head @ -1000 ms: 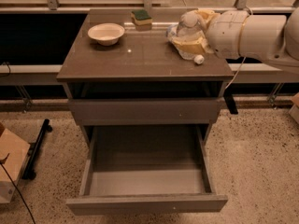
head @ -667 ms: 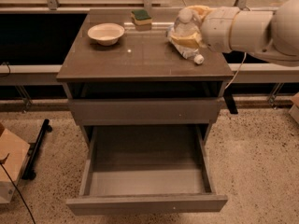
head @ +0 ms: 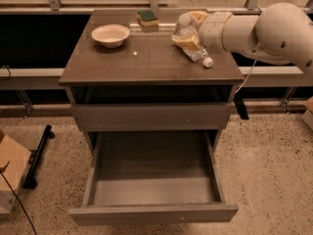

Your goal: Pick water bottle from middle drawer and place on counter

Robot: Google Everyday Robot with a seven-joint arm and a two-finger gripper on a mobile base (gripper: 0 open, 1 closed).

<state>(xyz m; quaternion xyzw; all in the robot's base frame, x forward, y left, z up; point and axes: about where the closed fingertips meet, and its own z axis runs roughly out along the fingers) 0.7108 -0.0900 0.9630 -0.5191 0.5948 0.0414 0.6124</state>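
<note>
The gripper [head: 187, 35] sits in the upper right of the frame, low over the right rear part of the table [head: 146, 65], which is the glossy brown-grey top slab of the cabinet. It is at the end of a thick white arm [head: 254, 31] that reaches in from the right edge. The gripper is above the water bottle [head: 200, 57]. It is not clamped on the bottle.

The water bottle lies tilted on the table. Its white cap points toward the lower right, near the table's right edge, and its base end is hidden under the gripper.

A pale bowl [head: 110, 35] stands upright at the left rear of the table. A green-topped sponge [head: 147, 17] rests at the rear centre, well apart from the bottle.

Below the slab a plain grey drawer front [head: 151, 116] is shut. Under it, in the lower centre of the frame, the middle drawer [head: 151, 192] is pulled fully out, with its pale flat floor showing. A cardboard box [head: 10, 173] stands on the speckled floor at the lower left.
</note>
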